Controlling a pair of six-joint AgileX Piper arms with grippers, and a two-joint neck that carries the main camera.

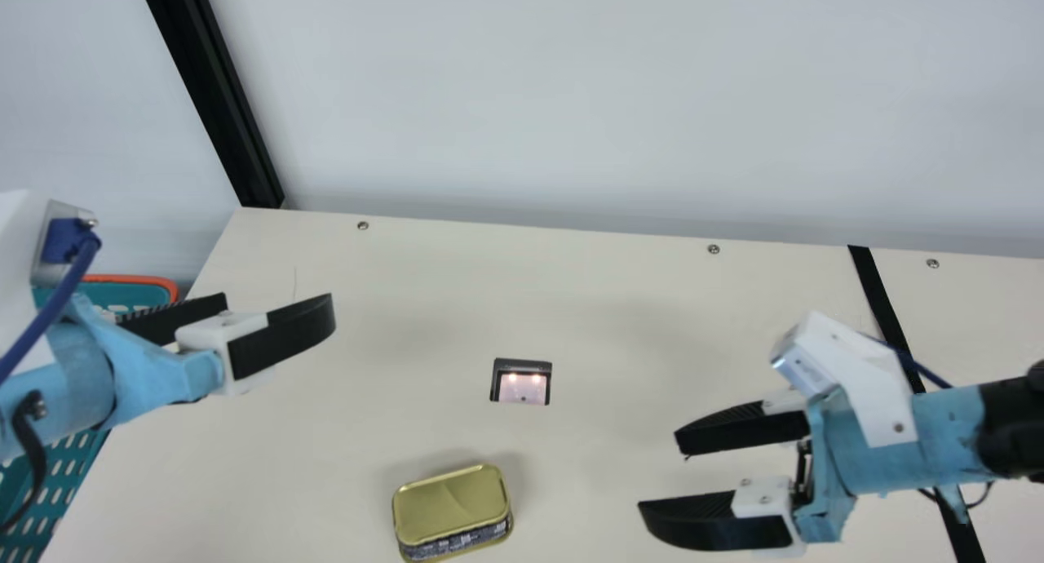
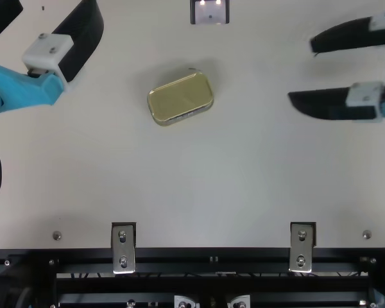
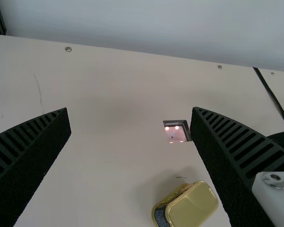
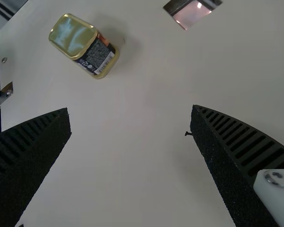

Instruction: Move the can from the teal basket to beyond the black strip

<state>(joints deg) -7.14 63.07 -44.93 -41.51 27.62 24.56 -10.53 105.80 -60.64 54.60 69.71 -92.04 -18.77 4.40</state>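
The can [image 1: 453,506] sits flat on the table [image 1: 587,318], between the two grippers and out of the basket, touching neither gripper. The table gives it a level, steady base, and this middle spot seems to suit a pass from one side to the other: one arm's side has the source, the other the goal. The basket [image 1: 167,283] is at the left arm's side, partly behind that arm, probably so the left arm can serve it.

The left gripper [image 1: 278,300] is spread wide with nothing between its fingers, raised near the basket. The right gripper [image 1: 659,475] is also spread and holds nothing; its fingers point toward the can's side, which looks like a sensible pose for the next grasp. The strip [image 1: 885,302] runs under the right arm and marks the line to cross, so the can has yet to go past it.

The can is a low rounded rectangle, lid up, set askew to the table's edge. Its lid [image 2: 179,96] is plain shiny gold, with a soft slanting sheen. Around the side is a dark label [image 4: 92,56] with a touch of orange, and, smallest, a pale barcode [image 4: 104,64].
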